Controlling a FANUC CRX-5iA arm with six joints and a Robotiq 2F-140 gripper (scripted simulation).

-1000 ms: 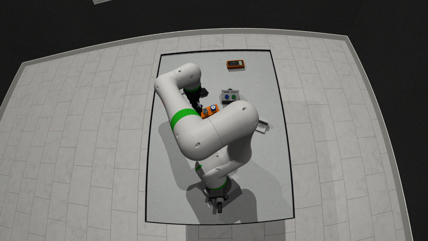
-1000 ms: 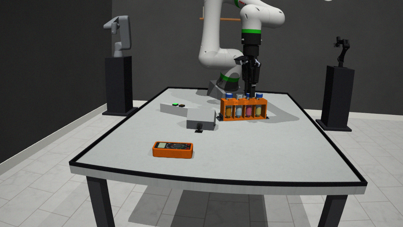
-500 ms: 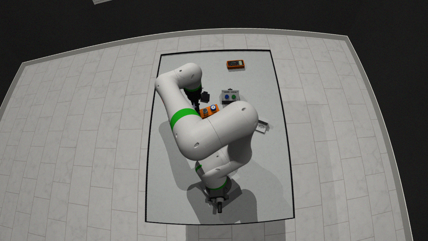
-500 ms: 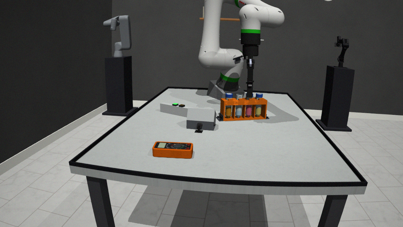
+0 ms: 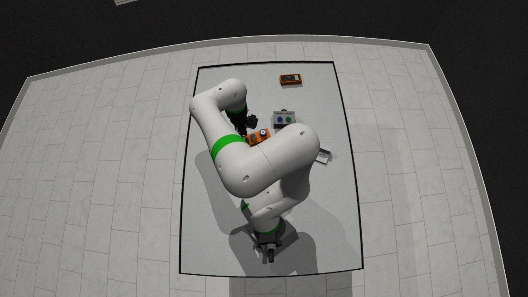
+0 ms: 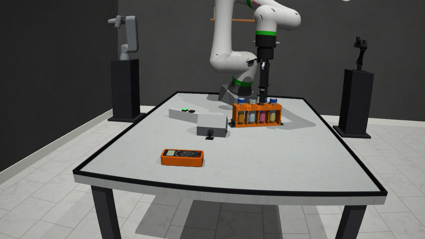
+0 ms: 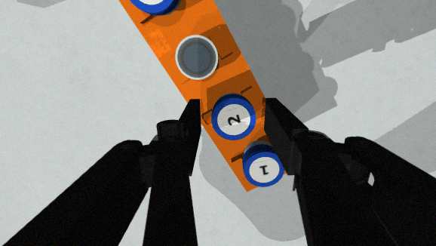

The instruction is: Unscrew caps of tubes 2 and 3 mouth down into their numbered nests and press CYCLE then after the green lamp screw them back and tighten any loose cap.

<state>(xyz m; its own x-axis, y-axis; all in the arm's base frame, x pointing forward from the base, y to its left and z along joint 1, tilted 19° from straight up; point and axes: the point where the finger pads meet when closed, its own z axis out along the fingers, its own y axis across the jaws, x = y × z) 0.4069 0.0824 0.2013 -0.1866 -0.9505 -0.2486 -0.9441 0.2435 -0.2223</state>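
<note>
The black two-fingered pincer straddles the blue round cap marked 2 in the orange tube rack, fingers parted and gripping nothing, so it should close squarely before turning.

A blue cap on the orange rack reads "2"; the nearer blue cap reads "1".

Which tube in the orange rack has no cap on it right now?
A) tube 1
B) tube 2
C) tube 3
C: in the wrist view the open tube 3 shows a bare round mouth, while cap 2 and cap 1 sit on their tubes.
</note>
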